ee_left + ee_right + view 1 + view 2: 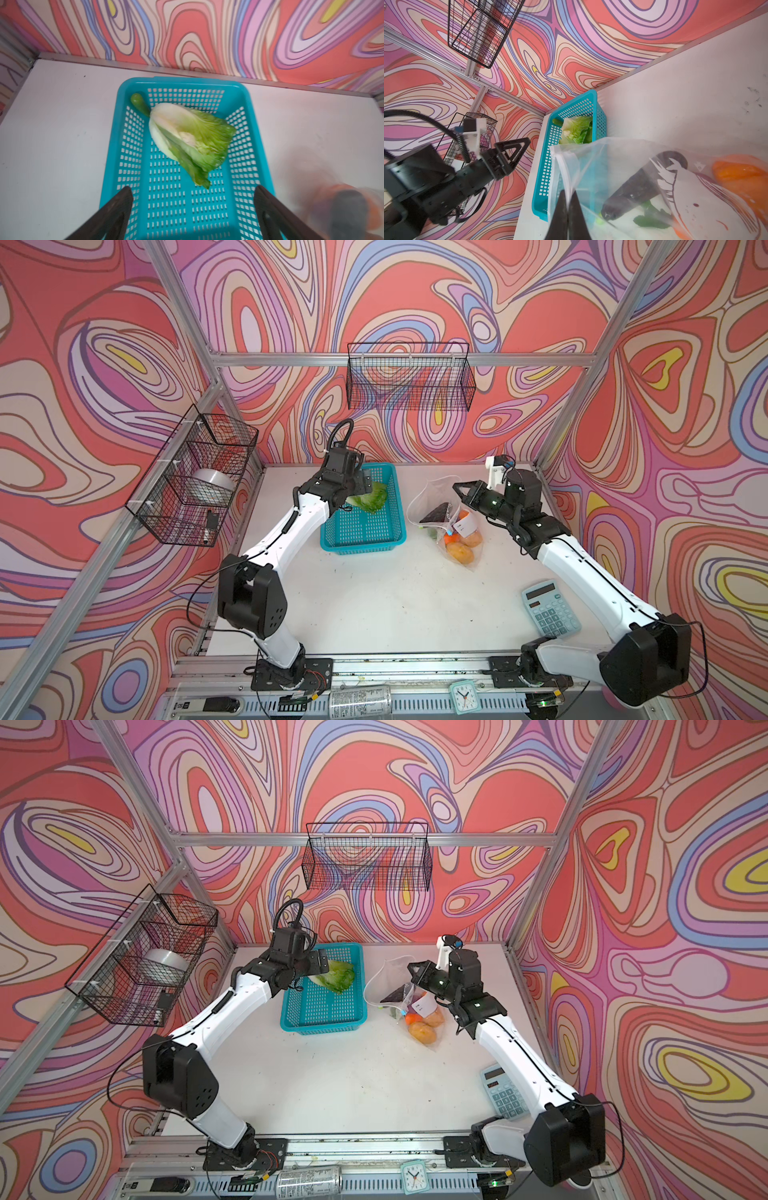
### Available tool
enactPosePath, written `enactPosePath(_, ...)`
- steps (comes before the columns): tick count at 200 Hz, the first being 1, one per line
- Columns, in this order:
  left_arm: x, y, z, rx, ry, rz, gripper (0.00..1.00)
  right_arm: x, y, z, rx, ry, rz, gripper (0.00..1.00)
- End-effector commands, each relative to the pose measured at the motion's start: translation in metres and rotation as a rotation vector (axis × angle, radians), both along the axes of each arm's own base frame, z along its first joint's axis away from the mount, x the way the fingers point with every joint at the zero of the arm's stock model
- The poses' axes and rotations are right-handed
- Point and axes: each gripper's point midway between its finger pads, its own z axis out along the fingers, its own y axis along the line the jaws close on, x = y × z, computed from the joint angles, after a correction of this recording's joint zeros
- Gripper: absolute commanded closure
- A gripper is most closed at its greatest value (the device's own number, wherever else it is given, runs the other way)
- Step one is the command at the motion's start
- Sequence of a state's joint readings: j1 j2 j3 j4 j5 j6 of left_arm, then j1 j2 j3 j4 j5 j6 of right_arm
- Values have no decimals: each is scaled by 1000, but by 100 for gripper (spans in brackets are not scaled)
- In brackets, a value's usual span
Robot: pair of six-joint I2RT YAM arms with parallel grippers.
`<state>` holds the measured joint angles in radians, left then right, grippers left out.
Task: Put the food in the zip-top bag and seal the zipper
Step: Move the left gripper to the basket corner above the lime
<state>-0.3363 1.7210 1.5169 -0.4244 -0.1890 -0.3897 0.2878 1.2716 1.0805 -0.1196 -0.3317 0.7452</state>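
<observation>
A green-white cabbage (370, 499) (191, 141) lies in the teal basket (361, 547) (182, 82), with a small green piece (138, 101) behind it in a corner. My left gripper (362, 484) (192, 189) hovers open over the basket, its jaws wide apart and empty, short of the cabbage. The clear zip-top bag (432, 493) (612, 162) lies right of the basket and holds a dark eggplant (436, 514) (639, 187), two tan potatoes (459, 553) and orange pieces (741, 176). My right gripper (457, 487) (569, 193) is shut on the bag's mouth edge by the zipper (564, 168), holding the mouth up and open.
A light-blue calculator (550, 608) lies near the right arm at the front right. Black wire baskets hang on the back wall (409, 377) and the left wall (195, 477). A small clock (464, 697) and a can (360, 699) sit on the front rail.
</observation>
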Motion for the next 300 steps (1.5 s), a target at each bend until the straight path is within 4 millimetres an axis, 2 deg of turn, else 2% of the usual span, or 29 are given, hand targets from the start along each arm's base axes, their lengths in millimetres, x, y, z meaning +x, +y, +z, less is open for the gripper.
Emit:
enactPosePath(1, 19, 16, -26, 61, 43, 87, 17, 1, -2, -5, -17, -2, -7, 100)
enactPosePath(37, 53, 34, -46, 184, 67, 181, 29, -2, -5, -4, -40, -4, -14, 100)
enactPosePath(77, 83, 43, -62, 71, 40, 319, 42, 1, -5, -5, -44, -1, -22, 100)
enactPosePath(117, 98, 64, -62, -18, -38, 519, 43, 5, -3, -6, -49, 5, -14, 100)
enactPosePath(137, 105, 75, -76, -76, -17, 573, 44, 5, -4, -6, -53, 2, -20, 100)
enactPosePath(166, 119, 79, -94, -131, 37, 561, 44, 5, -6, -6, -69, 1, -23, 100)
enactPosePath(212, 120, 84, -113, -144, 74, 598, 44, 9, -5, -10, -80, 8, -21, 100)
enactPosePath(300, 127, 71, -143, -192, 120, 559, 49, 14, -6, -14, -101, 16, -30, 100)
